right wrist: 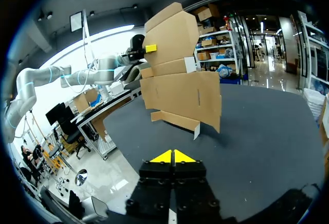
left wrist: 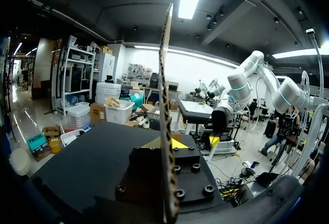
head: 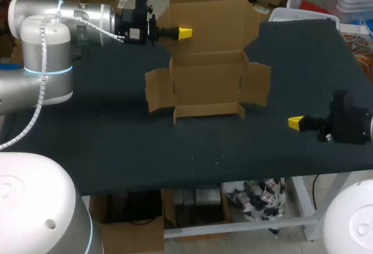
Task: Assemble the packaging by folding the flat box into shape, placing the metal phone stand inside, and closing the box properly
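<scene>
Dark tabletop (head: pixel 116 126) fills the head view, the only view that takes in both arms at once. On the left, the left arm (head: pixel 64 21) comes in along the far side, and the left gripper (head: pixel 185 32) is clamped on the upper left edge of the unfolded cardboard box (head: pixel 207 85). The left wrist view shows this sheet edge-on, as a thin brown strip upright between the yellow tips. The box is at mid-table. The right wrist view shows it standing tilted up on its lower flaps, which is less plain from above. On the right, well apart from the box, the right gripper (head: pixel 296 123) hangs low over the table. Its own view shows its tips pressed together, holding nothing.
</scene>
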